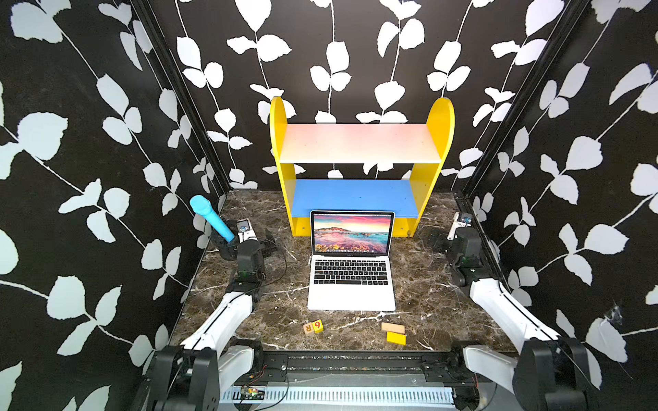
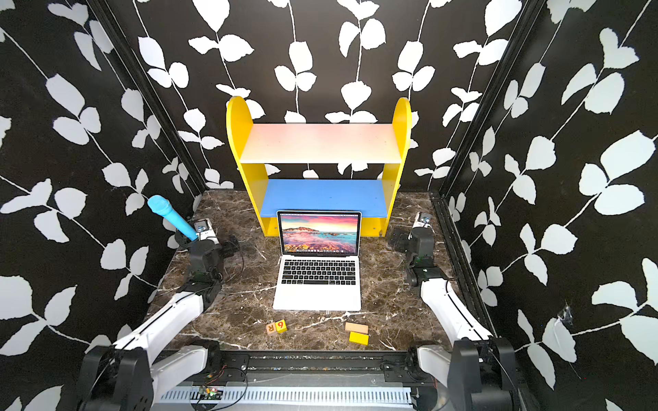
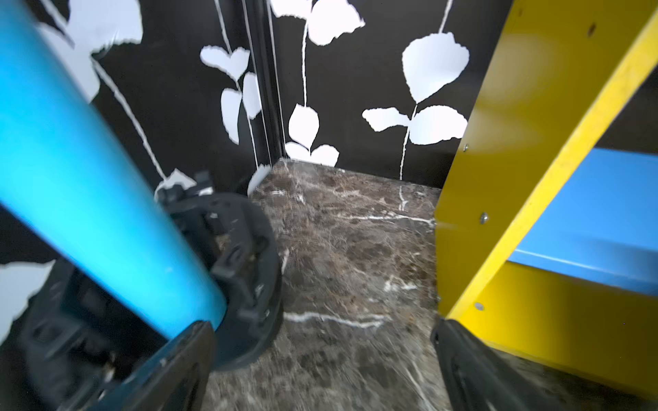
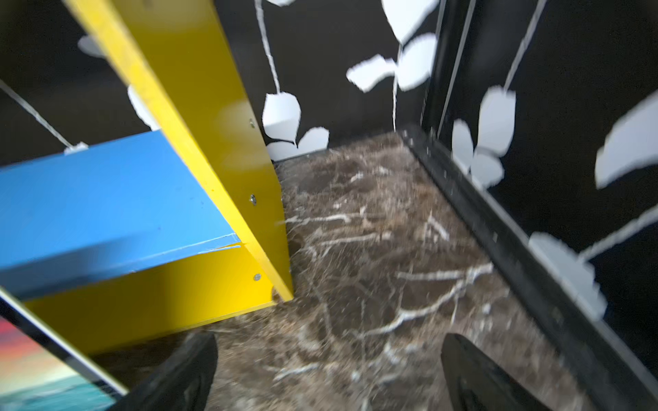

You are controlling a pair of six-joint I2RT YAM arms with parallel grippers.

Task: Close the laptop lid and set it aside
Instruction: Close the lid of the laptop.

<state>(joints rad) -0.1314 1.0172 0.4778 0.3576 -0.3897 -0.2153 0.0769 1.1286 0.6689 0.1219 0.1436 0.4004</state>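
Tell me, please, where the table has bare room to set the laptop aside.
Two bare strips of table flank the laptop: one between it and the left arm, the other toward the right arm. Crowded: the shelf right behind the lid, small blocks along the front, the microphone in the left rear corner.

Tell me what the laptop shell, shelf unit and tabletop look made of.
Laptop: likely aluminium, matte silver-white; even, seamless palm rest.
Shelf unit: probably painted wood or fibreboard, satin yellow, blue and pale boards; flat panels with screw heads in the sides.
Tabletop: brown marble look with white veins, slight sheen; real stone or printed laminate, cannot tell.
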